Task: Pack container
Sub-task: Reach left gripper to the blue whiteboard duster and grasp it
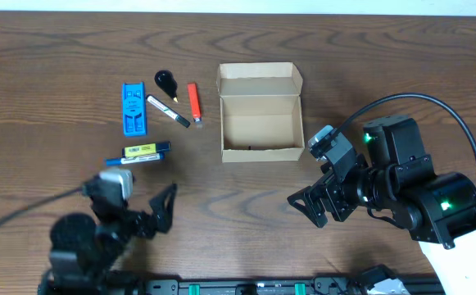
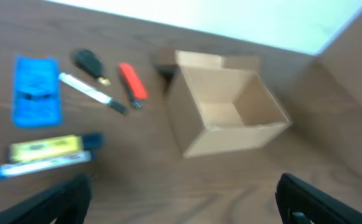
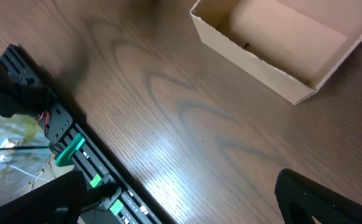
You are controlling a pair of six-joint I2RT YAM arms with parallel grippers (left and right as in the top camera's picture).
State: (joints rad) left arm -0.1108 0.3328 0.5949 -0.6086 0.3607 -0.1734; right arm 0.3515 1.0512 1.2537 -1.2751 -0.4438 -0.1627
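The container is a tan cardboard box standing open at the table's back centre, its flap lid folded back. It looks empty inside in the left wrist view and the right wrist view. My left gripper hovers open near the front left, its dark fingers spread wide over bare wood. Front right of the box, my right gripper is also open with nothing between its fingers.
Left of the box lie a blue flat pack, a small black item, a white marker, an orange stick, a yellow-black item and a blue pen. A black rail with green clips runs along the front edge.
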